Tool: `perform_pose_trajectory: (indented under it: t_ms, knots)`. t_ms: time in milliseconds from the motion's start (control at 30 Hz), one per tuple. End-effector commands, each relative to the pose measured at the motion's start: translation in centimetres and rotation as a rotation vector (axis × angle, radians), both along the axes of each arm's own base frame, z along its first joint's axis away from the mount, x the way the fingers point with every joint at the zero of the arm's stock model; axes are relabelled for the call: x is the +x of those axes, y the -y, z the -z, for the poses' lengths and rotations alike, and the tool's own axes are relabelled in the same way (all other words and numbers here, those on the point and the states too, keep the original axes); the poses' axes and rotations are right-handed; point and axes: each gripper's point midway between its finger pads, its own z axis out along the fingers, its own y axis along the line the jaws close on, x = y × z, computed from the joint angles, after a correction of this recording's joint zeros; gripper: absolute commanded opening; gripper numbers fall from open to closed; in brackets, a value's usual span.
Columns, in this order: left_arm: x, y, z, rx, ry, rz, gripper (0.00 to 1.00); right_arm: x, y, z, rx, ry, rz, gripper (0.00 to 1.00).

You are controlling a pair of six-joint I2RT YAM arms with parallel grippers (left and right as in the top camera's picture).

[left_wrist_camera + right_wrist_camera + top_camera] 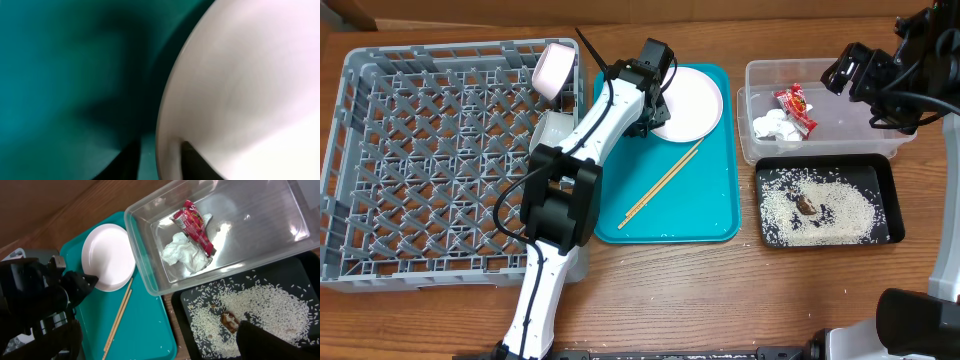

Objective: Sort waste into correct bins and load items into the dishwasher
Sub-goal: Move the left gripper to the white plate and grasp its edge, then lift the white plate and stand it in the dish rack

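1. The left wrist view is a close blur. It shows only teal tray [60, 75], the pale plate [240, 90] and two dark fingers [127, 162] cut off at the bottom edge.
2. Overhead, the left arm covers the plate's left edge and part of a whitish object in the rack [420, 160].
3. The right gripper [842, 72] is a dark mass over the far right of the tub [850, 125]. Its wrist view shows a dark finger [270, 340] in each near corner. The jaws are apart.
4. The left gripper [159, 160] has its jaws apart, one on each side of the plate's rim. A strip of teal shows between the rim and the left finger.
5. The plate lies at the far right of the teal tray, with the chopsticks [660, 185] lying slantwise just near of it.
6. A pink bowl [555, 68] stands on edge at the rack's far right corner.
7. The tub holds the wrapper [796, 108] and tissue [772, 125], touching.
8. The black tray [890, 180], near of the tub, holds rice [840, 205] and a brown scrap [807, 205].
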Motion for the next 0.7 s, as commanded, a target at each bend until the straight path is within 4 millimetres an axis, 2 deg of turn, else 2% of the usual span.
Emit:
perform_pose_trajectory:
  t_ms: [0, 33, 67, 233, 333, 400, 500, 667]
  knots:
    - [0.3, -0.5, 0.1, 0.016, 0.006, -0.013, 0.14, -0.1, -0.1, -1.2, -0.006, 0.037, -0.004, 1.00]
    - [0.3, -0.7, 0.1, 0.027, 0.010, -0.011, 0.07, -0.1, -0.1, -1.2, -0.006, 0.037, -0.004, 1.00]
    - [0.4, -0.9, 0.1, 0.039, 0.014, -0.013, 0.04, -0.1, -0.1, -1.2, -0.006, 0.036, -0.004, 1.00]
    - [0.9, -1.8, -0.7, 0.105, 0.048, 0.042, 0.04, -0.4, -0.2, -1.1, -0.004, 0.024, -0.004, 1.00]
    - [1.7, -2.3, -3.1, 0.128, 0.095, 0.113, 0.04, -0.4, -0.2, -1.1, -0.004, 0.022, -0.004, 1.00]
    - [2.3, -2.8, -5.6, 0.150, 0.140, 0.136, 0.04, -0.4, -0.2, -1.1, -0.004, 0.022, -0.004, 1.00]
    - [3.3, -3.4, -10.6, 0.181, 0.233, 0.197, 0.04, -0.4, -0.2, -1.1, -0.004, 0.023, -0.004, 1.00]
    - [3.0, -4.2, -19.7, 0.330, 0.382, 0.516, 0.04, -0.4, -0.2, -1.1, -0.004, 0.022, -0.004, 1.00]
